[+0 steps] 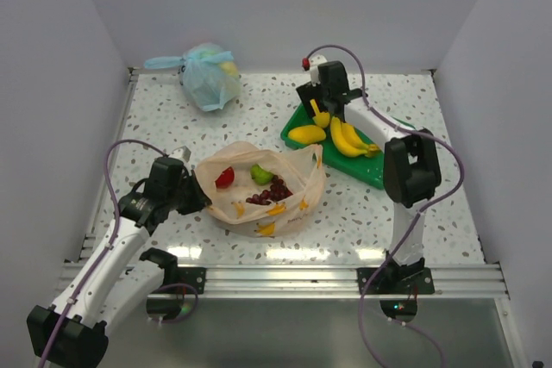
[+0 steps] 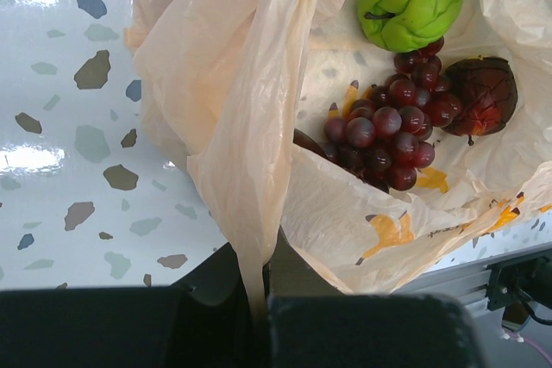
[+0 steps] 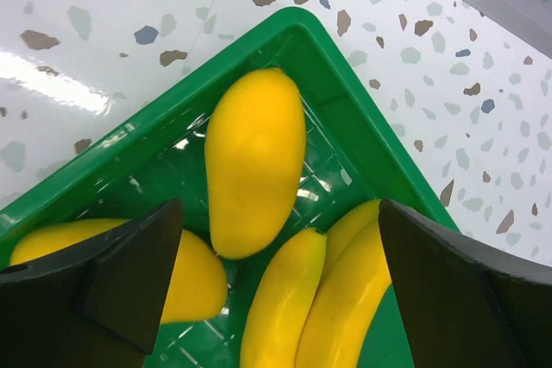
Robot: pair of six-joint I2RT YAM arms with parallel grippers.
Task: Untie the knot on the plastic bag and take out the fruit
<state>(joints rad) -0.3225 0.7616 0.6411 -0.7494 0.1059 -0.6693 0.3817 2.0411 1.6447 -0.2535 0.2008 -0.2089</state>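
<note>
The pale-orange plastic bag lies open at the table's middle; no tied knot shows. Inside lie a green bell pepper, purple grapes and a red apple. In the left wrist view I see the bag, bell pepper, grapes and a dark maroon piece. My left gripper is shut on the bag's left edge. My right gripper is open and empty above the green tray, over a yellow mango and bananas.
A light blue knotted bag with fruit inside lies at the back left. The green tray's rim sits at the right middle, holding yellow fruit. White walls enclose the table; a metal rail runs along the near edge.
</note>
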